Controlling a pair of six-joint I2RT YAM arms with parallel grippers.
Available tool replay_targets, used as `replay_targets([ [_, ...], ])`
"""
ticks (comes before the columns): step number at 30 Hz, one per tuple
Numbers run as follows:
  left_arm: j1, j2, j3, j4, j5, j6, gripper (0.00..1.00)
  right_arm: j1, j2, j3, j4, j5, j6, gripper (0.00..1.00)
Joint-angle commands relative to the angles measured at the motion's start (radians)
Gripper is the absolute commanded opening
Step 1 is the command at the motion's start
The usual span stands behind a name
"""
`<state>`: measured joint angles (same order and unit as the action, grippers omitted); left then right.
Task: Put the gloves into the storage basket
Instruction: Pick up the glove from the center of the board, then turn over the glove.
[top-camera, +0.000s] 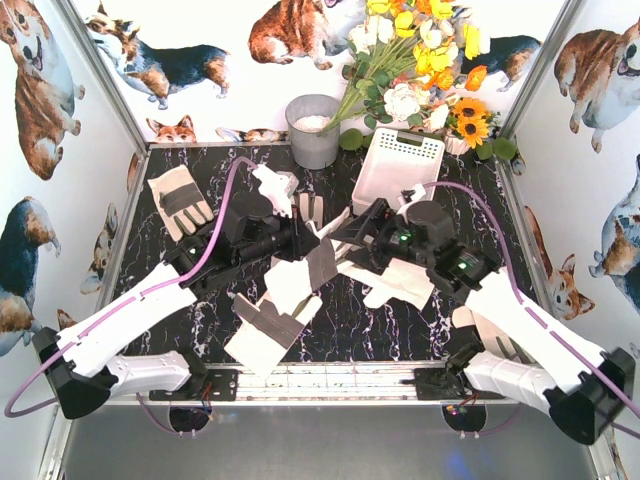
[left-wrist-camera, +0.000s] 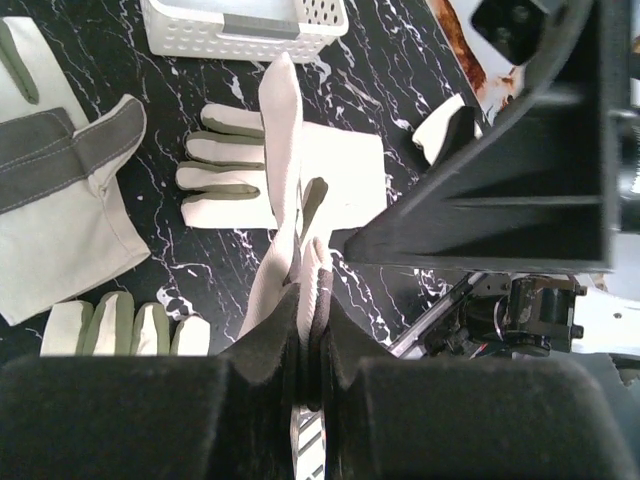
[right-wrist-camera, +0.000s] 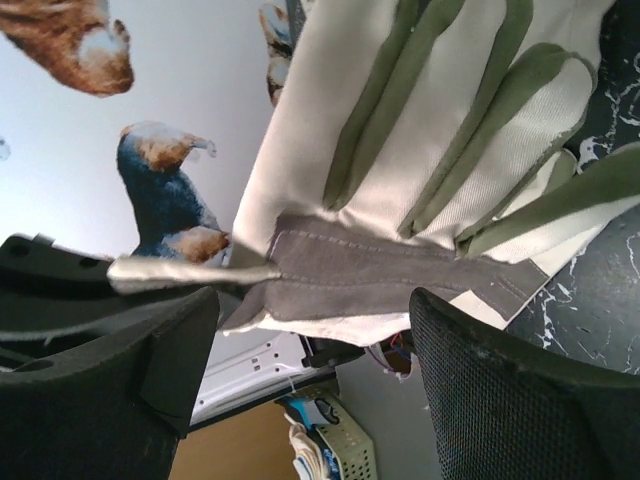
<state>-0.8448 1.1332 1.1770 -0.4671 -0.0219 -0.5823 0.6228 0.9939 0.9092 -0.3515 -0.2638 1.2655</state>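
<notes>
The left hand (left-wrist-camera: 306, 322) is pinched shut on a thin edge of a grey-panelled glove (left-wrist-camera: 283, 150), and the cloth rises limp and edge-on from between its pads. The right hand (right-wrist-camera: 312, 315) stands wide, its two fingers well apart. The broad back of what I take to be the same glove hangs between them, and nothing is gripped (the grey cuff band sits right in the gap). In the top view this glove is slung between the two hands above the middle of the counter (top-camera: 345, 335), not yet in the white storage basket (top-camera: 405, 143). The basket stands at the far side, right of centre, near a grey bucket (top-camera: 313, 130). Further out, a second glove (left-wrist-camera: 270, 175) lies flat beyond the left hand, short of the basket. A third glove (top-camera: 178, 200) lies well apart at the far left, and another glove (top-camera: 262, 335) lies towards the front edge. A glove like this should be light, soft and floppy, with nothing to break. It will likely droop, twist and swing from whatever point holds it, and a pinch on a single edge may creep loose. The stitched cuff band looks the firmest place to grip. A bunched fold of palm would also serve, so the fingers trail below and drop inside the rim rather than draping over it.
</notes>
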Motion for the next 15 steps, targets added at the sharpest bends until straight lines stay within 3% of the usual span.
replay_targets([
  [1, 0.003, 0.005, -0.020, 0.091, 0.048, -0.004, 0.00, 0.010, 0.035, 0.047, 0.067, 0.009, 0.116, 0.78],
  [8, 0.001, 0.034, -0.047, 0.143, 0.123, -0.003, 0.00, 0.017, 0.055, -0.008, 0.135, 0.054, 0.228, 0.73],
  [15, -0.008, 0.063, -0.055, 0.211, 0.163, -0.008, 0.00, 0.018, 0.110, 0.015, 0.111, 0.026, 0.163, 0.59],
])
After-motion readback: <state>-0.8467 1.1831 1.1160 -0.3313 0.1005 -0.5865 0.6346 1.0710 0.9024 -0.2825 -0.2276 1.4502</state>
